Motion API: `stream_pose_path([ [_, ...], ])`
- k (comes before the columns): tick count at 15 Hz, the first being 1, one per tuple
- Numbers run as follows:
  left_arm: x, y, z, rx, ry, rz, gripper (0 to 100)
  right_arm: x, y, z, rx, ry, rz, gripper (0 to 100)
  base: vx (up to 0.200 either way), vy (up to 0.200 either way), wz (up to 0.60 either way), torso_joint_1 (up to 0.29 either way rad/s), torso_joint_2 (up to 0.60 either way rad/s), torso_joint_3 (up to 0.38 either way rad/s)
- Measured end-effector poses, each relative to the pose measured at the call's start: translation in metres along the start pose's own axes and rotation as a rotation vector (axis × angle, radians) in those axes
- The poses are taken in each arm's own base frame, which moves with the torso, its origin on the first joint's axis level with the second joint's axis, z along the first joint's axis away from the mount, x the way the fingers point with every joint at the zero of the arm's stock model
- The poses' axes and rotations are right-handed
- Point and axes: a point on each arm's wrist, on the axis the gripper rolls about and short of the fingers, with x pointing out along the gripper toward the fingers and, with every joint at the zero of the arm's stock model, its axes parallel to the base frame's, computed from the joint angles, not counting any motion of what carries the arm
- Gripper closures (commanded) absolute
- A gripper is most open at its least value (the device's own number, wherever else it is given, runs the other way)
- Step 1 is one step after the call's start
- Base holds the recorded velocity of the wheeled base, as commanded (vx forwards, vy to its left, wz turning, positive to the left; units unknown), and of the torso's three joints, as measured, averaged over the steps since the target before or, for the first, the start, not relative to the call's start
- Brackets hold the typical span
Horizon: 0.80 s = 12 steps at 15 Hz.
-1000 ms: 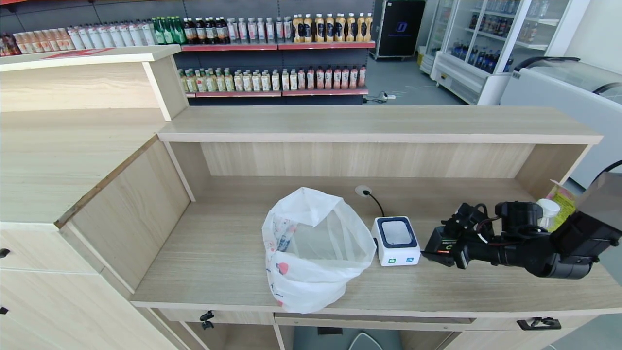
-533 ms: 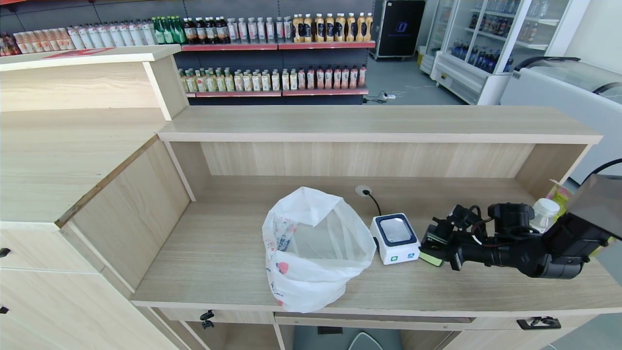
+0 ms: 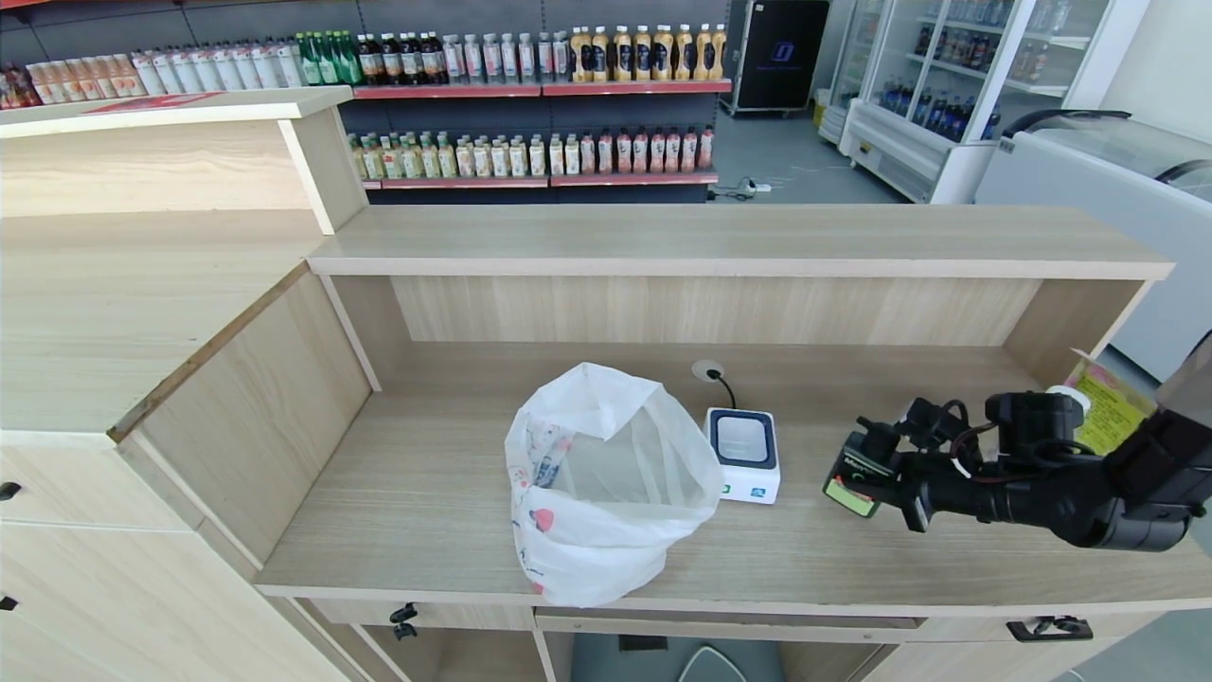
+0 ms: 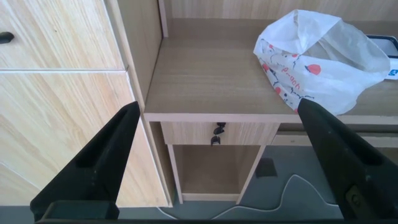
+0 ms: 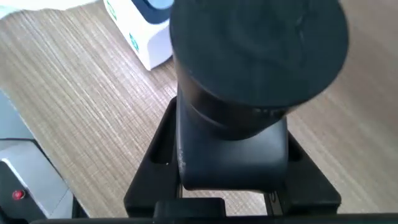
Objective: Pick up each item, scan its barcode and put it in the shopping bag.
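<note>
Shopping bag (image 3: 606, 493), one, beside one scanner (image 3: 745, 453); right claw (image 3: 855, 471) clamps one dark item (image 3: 849, 494); left claw (image 4: 214, 111) apart

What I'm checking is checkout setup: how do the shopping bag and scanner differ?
The shopping bag is soft, crumpled, see-through plastic; the scanner is a rigid box with a dark-framed window. The bag is far bigger than the scanner. The bag gapes open upward; the scanner trails a cable. Both are white, side by side on the counter.

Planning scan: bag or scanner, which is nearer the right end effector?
The white scanner: it sits between the shopping bag and the right end effector holding a dark item.
</note>
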Motion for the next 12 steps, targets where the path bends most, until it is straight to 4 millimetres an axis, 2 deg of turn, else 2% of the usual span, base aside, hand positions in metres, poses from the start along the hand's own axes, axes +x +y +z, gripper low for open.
stream_pose_path([
  [3,0.000,0.000,0.000,0.000,0.000,0.000,0,-0.044,0.011,0.043,-0.134,-0.062,-0.060,100,0.000,0.000,0.00,0.000,0.00,0.000],
  [6,0.000,0.000,0.000,0.000,0.000,0.000,0,-0.089,0.026,0.084,-0.479,-0.088,-0.193,100,0.000,0.000,0.00,0.000,0.00,0.000],
  [9,0.000,0.000,0.000,0.000,0.000,0.000,0,-0.132,0.039,0.114,-0.920,-0.145,-0.318,100,0.000,0.000,0.00,0.000,0.00,0.000],
  [11,0.000,0.000,0.000,0.000,0.000,0.000,0,-0.159,0.043,0.142,-1.345,-0.302,-0.458,100,0.000,0.000,0.00,0.000,0.00,0.000],
  [12,0.000,0.000,0.000,0.000,0.000,0.000,0,-0.164,0.050,0.149,-1.467,-0.346,-0.486,100,0.000,0.000,0.00,0.000,0.00,0.000],
])
